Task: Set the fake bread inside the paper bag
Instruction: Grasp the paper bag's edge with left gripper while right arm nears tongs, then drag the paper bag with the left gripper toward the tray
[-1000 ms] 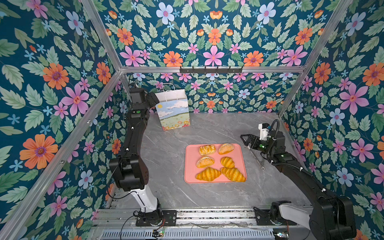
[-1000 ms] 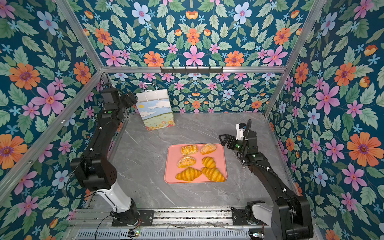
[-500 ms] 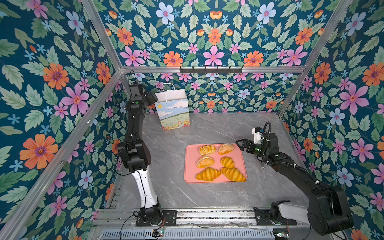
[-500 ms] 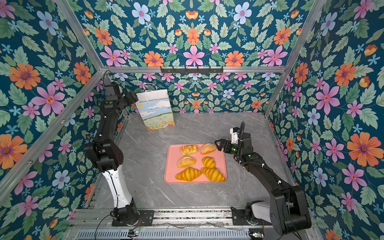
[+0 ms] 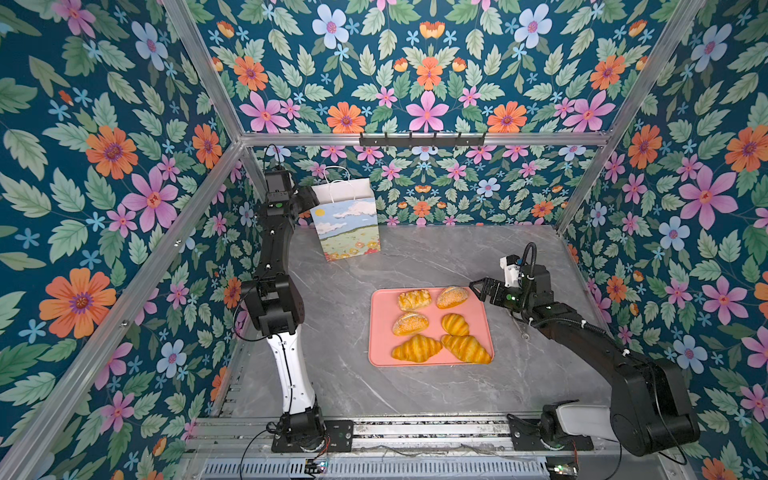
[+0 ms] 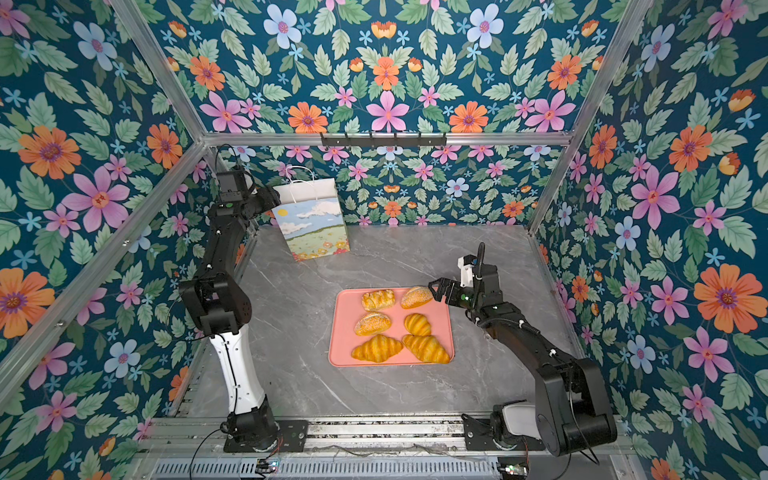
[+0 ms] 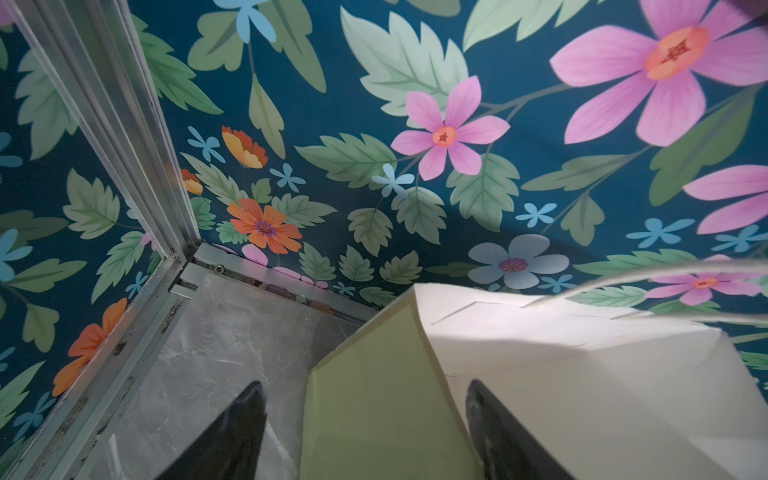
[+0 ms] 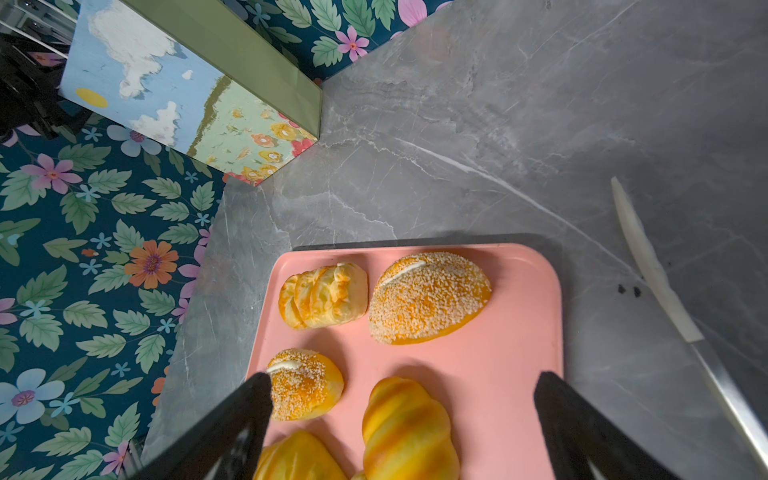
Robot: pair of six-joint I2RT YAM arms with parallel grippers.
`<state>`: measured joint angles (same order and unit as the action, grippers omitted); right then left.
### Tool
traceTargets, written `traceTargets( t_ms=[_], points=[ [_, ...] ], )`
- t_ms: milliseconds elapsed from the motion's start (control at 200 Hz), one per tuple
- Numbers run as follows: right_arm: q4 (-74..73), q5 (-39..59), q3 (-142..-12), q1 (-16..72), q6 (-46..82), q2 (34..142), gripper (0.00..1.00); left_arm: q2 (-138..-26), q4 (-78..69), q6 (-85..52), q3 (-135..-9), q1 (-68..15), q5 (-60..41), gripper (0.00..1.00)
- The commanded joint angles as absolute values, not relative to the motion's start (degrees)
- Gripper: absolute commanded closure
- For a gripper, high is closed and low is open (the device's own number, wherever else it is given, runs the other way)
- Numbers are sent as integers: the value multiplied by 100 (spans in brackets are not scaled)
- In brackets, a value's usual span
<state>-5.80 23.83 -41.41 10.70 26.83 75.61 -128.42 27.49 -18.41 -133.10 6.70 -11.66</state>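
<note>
The paper bag (image 5: 347, 224) (image 6: 313, 224) stands upright at the back left, and its printed front also shows in the right wrist view (image 8: 166, 95). My left gripper (image 5: 309, 199) (image 7: 365, 386) is at its upper left edge. The jaws are apart, one finger outside the green side panel (image 7: 374, 395) and one inside the white interior (image 7: 540, 365). The fake bread lies on a pink tray (image 5: 380, 332): a lattice pastry (image 5: 414, 299), two sesame rolls (image 5: 452, 296) (image 5: 409, 323) and three croissants (image 5: 455, 324) (image 5: 417, 348) (image 5: 466, 348). My right gripper (image 5: 478, 289) (image 8: 405, 378) hangs open and empty over the tray's far right corner, beside the far roll (image 8: 428, 297).
A thin knife-like tool (image 8: 652, 266) with a white blade and a metal handle lies on the grey marble table right of the tray. Floral walls close in on three sides. A black hook rail (image 5: 422, 139) runs along the back frame.
The left arm has straightened up and its jaws have narrowed around the bag's side panel. The right gripper has moved left and down to the tray's far right corner, still wide open.
</note>
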Motion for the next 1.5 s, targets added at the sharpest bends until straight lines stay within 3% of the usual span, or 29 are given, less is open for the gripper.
traceTargets(
  t_ms=[0, 275, 470, 880, 1045, 1325, 1495],
  points=[
    [-554, 2302, -4182, 1074, 2720, 7619, 1, -12836, 2956, -1664, -13430, 648, -1050, 25],
    [-449, 2334, -4271, 1077, 2751, 7735, 1, -12769, 3102, -1565, -13463, 633, -1020, 41],
    [-381, 2264, -4288, 1073, 2742, 7743, 1, -12823, 3200, -1556, -13588, 631, -1020, 62],
    [-159, 2138, -4387, 1080, 2690, 7814, 1, -12812, 3236, -1566, -13588, 627, -1027, 85],
    [-88, 2130, -4439, 1075, 2682, 7863, 1, -12754, 3267, -1608, -13588, 630, -1080, 100],
    [-281, 2119, -4289, 1072, 2637, 7623, 1, -12276, 3261, -1803, -13218, 593, -1364, 100],
    [-285, 2013, -4212, 1072, 2614, 7339, 1, -11633, 2865, -1956, -12243, 328, -1218, 100]
  ],
)
